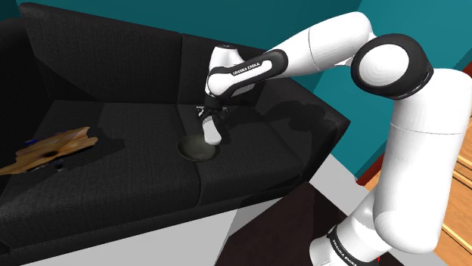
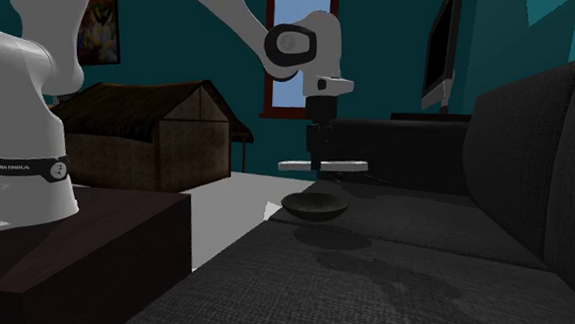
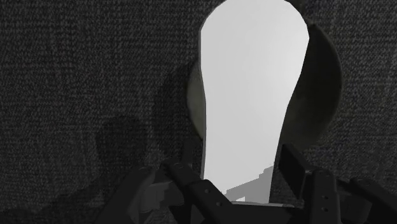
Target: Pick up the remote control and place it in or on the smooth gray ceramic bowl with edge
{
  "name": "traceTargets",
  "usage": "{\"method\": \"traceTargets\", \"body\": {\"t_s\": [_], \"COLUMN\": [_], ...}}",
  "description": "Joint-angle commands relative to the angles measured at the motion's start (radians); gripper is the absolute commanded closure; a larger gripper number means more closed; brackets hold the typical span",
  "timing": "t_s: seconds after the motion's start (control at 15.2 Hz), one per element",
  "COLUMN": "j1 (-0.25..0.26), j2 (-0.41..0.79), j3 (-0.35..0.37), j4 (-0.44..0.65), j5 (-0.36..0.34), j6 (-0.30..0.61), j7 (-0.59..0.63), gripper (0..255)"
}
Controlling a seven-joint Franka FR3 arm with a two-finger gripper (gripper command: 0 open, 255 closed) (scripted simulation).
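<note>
A white remote control (image 1: pixel 211 134) hangs just above a dark, shallow bowl (image 1: pixel 198 150) that rests on the seat of a black sofa (image 1: pixel 113 189). My gripper (image 1: pixel 208 115) is shut on the remote from above. In the second exterior view the remote (image 2: pixel 323 166) lies level in the gripper (image 2: pixel 326 156), a short gap over the bowl (image 2: pixel 315 205). In the wrist view the remote (image 3: pixel 251 95) runs out from between the two fingers (image 3: pixel 191 186) and covers most of the bowl (image 3: pixel 326 83) beneath it.
A flat brown wood-like object (image 1: pixel 53 147) lies on the sofa seat at the shoulder view's left. The sofa's backrest (image 1: pixel 113 60) rises behind the bowl. The second exterior view shows a brown hut-shaped box (image 2: pixel 147 130) and a dark screen (image 2: pixel 440 53) beyond.
</note>
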Motion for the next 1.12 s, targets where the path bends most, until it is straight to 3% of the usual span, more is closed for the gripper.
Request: {"method": "traceTargets", "body": {"t_s": [0.0,0.13,1.06], "j1": [0.032,0.061,0.066], "j2": [0.002,0.006,0.127], "j3": [0.009,0.017,0.008], "j4": [0.009,0.017,-0.004], "j5": [-0.007,-0.013,-0.028], "j6": [-0.008,-0.014,0.128], "j7": [0.046,0.085,0.098], "gripper": [255,255,255]}}
